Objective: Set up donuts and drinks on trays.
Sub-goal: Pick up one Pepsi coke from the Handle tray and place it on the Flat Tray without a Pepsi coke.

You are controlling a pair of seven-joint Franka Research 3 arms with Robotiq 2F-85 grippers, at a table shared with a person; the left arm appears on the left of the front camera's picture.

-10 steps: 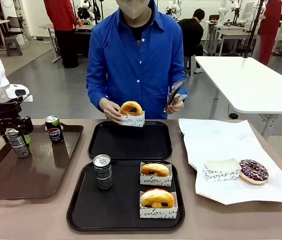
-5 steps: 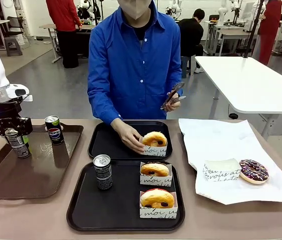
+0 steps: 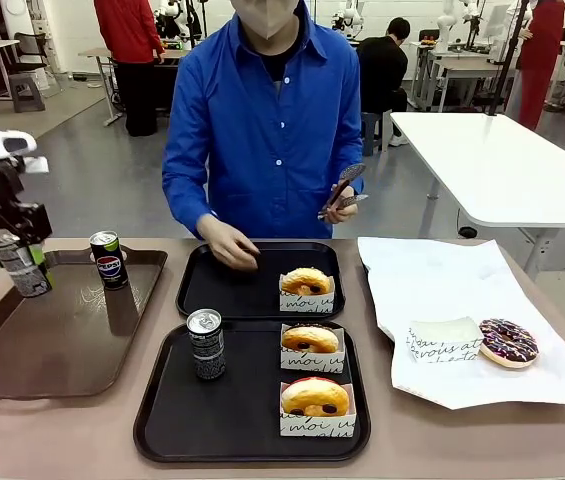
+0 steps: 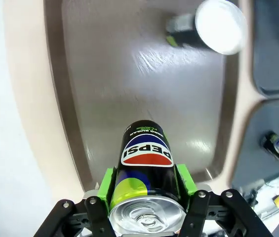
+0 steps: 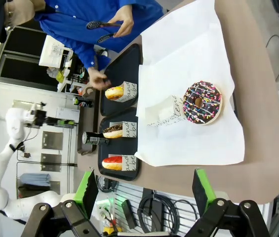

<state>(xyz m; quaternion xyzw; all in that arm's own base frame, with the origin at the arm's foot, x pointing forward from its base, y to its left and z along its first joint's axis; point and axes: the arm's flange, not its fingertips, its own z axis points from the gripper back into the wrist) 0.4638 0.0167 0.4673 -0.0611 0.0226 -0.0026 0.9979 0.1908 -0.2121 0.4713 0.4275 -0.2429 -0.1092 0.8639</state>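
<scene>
Can in left end effector (over brown tray, second can near) | right end effector wide

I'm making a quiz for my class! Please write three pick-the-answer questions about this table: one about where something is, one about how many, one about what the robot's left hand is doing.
1. Where is the chocolate donut with sprinkles? A in a bowl; B on a plate; C on the white paper.
2. How many donuts lie in the near black tray? A one; B two; C four.
3. The left gripper is: A shut on a can; B open and empty; C holding a spoon.
Answers: 1 C, it rests on the paper. 2 B, two sleeved ones lie there. 3 A, its green pads clamp the can.
</scene>
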